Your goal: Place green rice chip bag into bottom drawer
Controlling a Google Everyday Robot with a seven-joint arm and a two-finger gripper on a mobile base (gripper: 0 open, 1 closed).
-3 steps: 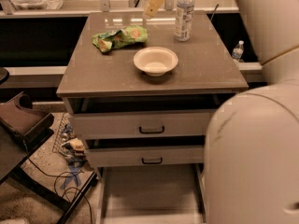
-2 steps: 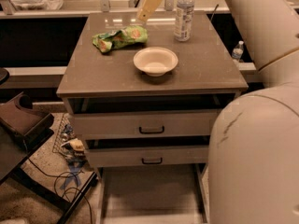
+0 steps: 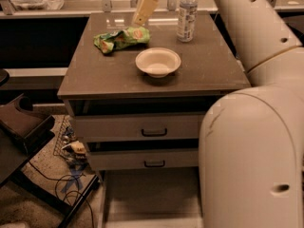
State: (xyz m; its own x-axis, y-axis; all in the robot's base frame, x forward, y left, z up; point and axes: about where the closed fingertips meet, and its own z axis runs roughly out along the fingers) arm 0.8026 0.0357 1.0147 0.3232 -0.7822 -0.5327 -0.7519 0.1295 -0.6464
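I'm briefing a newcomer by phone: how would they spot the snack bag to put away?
Find the grey-brown cabinet top, then its back left part, behind the round white bowl. The crinkled shiny green snack bag lies there, by the robot's cream tool hanging above; it alone is green and crumpled.

A shiny green rice chip bag (image 3: pixel 121 38), printed with orange-tan chip pictures, lies on the grey-brown cabinet (image 3: pixel 95 77). The cream gripper (image 3: pixel 144 11) hangs at its 1 o'clock, a white bowl (image 3: pixel 157 61) at 4 o'clock. The bottom drawer (image 3: pixel 142 194) is pale grey.
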